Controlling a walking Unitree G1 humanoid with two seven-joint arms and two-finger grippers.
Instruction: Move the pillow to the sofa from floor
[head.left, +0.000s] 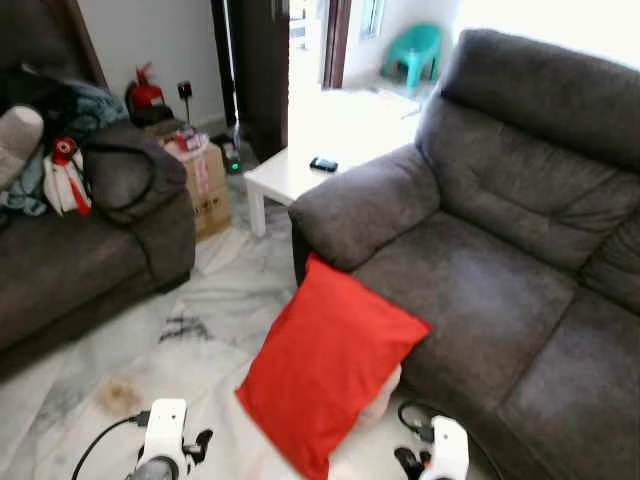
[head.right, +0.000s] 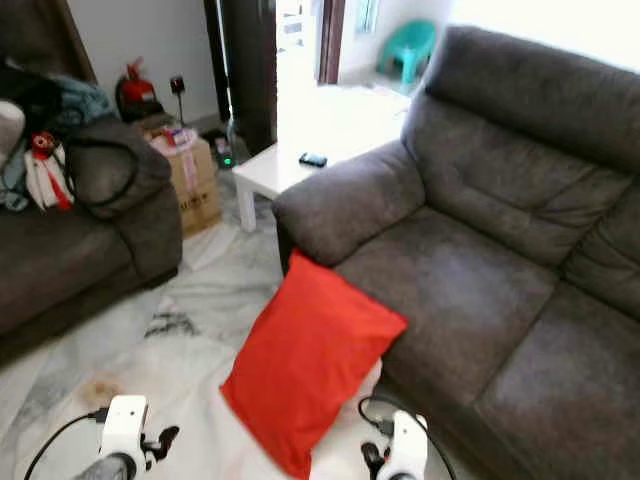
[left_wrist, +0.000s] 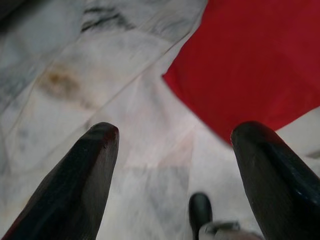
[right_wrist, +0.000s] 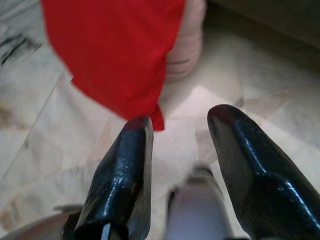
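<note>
The red pillow (head.left: 325, 365) stands on one short edge on the marble floor (head.left: 200, 340), leaning against the front edge of the grey sofa (head.left: 500, 290), just below its armrest. The left gripper (left_wrist: 172, 150) hovers over bare floor beside the pillow's lower edge, fingers wide apart and holding nothing. The right gripper (right_wrist: 180, 145) is near the pillow's bottom corner, fingers also apart and holding nothing.

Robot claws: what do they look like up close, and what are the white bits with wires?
Each claw has two long, glossy black fingers that narrow to rounded tips: left claw, right claw. From the head camera, both wrists are white blocks with black cables looping out of them, left and right.
</note>
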